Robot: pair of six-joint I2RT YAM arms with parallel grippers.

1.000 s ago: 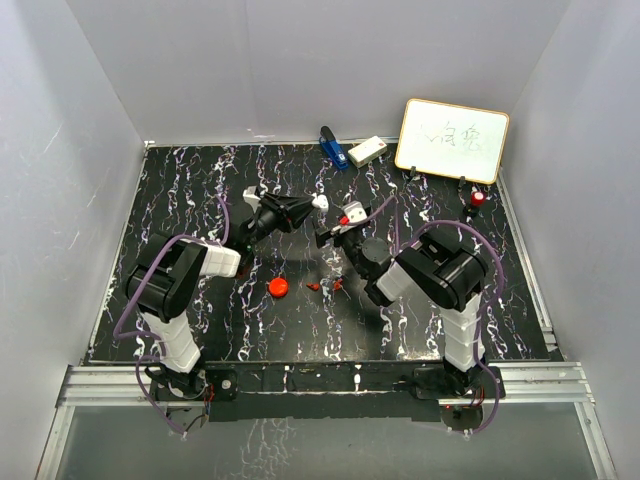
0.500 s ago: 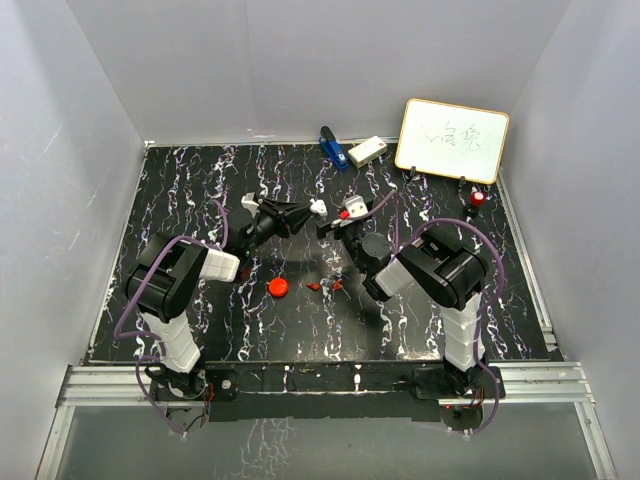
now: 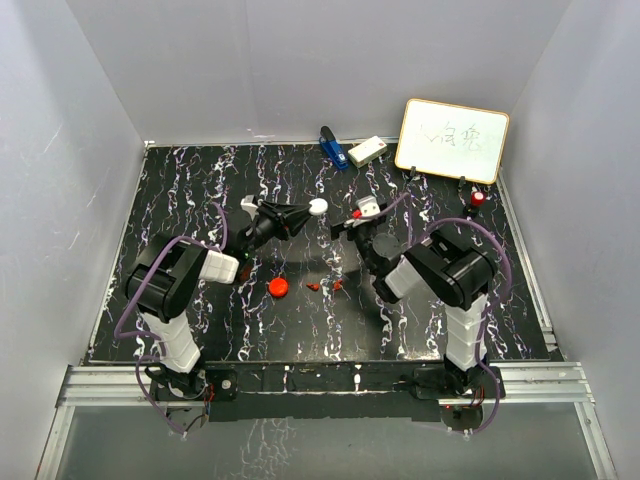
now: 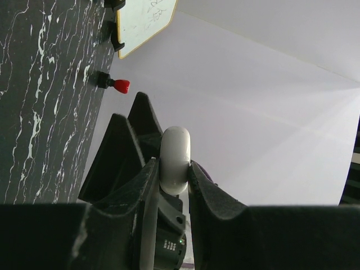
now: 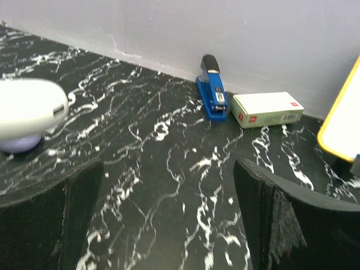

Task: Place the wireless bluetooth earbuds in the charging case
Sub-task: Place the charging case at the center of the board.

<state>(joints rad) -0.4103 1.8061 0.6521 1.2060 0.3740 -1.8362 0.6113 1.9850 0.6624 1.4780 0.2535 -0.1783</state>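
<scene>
My left gripper (image 3: 311, 208) is shut on a white round charging case (image 3: 317, 207), held off the table near its middle. In the left wrist view the case (image 4: 174, 157) stands on edge, pinched between the two black pads of that gripper (image 4: 173, 169). My right gripper (image 3: 351, 222) hangs just to its right, open and holding nothing. Its wrist view shows the white case (image 5: 27, 110) with a purple underside at the far left, outside the wide jaws (image 5: 169, 225). Two tiny red earbuds (image 3: 313, 286) (image 3: 337, 284) lie on the table below the grippers.
A red round case (image 3: 278, 287) lies left of the earbuds. At the back stand a blue stapler (image 3: 331, 146), a white box (image 3: 367, 151) and a whiteboard (image 3: 452, 140). A red-capped marker (image 3: 477, 199) stands at the right. White walls enclose the black marbled table (image 3: 180, 200).
The right gripper has shifted a little to the right, away from the left gripper. The left gripper keeps the white case almost in place.
</scene>
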